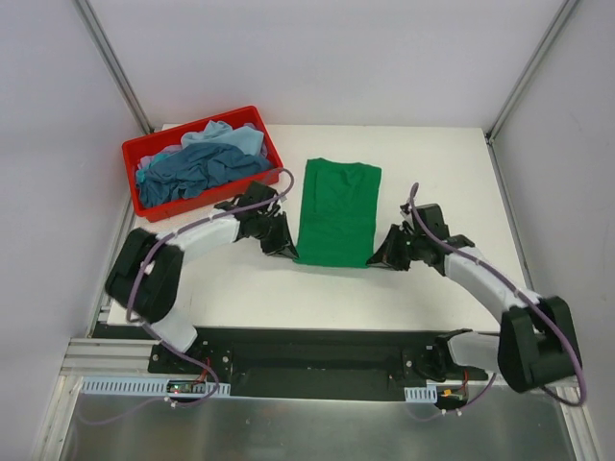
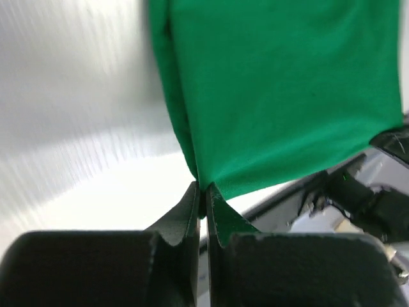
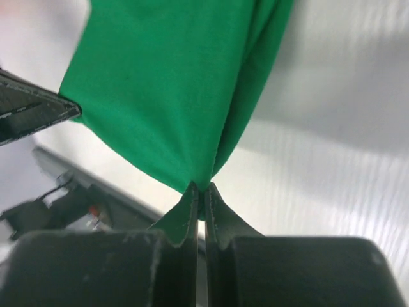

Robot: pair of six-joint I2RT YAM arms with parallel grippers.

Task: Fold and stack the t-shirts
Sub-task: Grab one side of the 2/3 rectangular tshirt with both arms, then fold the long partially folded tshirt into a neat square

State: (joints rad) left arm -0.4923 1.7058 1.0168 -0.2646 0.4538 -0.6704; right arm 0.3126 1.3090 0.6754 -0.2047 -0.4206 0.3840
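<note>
A bright green t-shirt [image 1: 336,211] lies on the white table, folded lengthwise into a narrow strip with its collar at the far end. My left gripper [image 1: 288,252] is shut on the strip's near left corner, and the green cloth [image 2: 281,96] rises from between its fingertips. My right gripper [image 1: 378,261] is shut on the near right corner, where the green cloth [image 3: 172,96] is pinched the same way. The dark teal-blue t-shirt [image 1: 197,171] and the pale blue t-shirt [image 1: 226,136] lie crumpled in the bin.
The red plastic bin [image 1: 207,197] stands at the far left of the table, just behind my left arm. White walls with metal posts enclose the table on three sides. A black base rail [image 1: 317,357] runs along the near edge.
</note>
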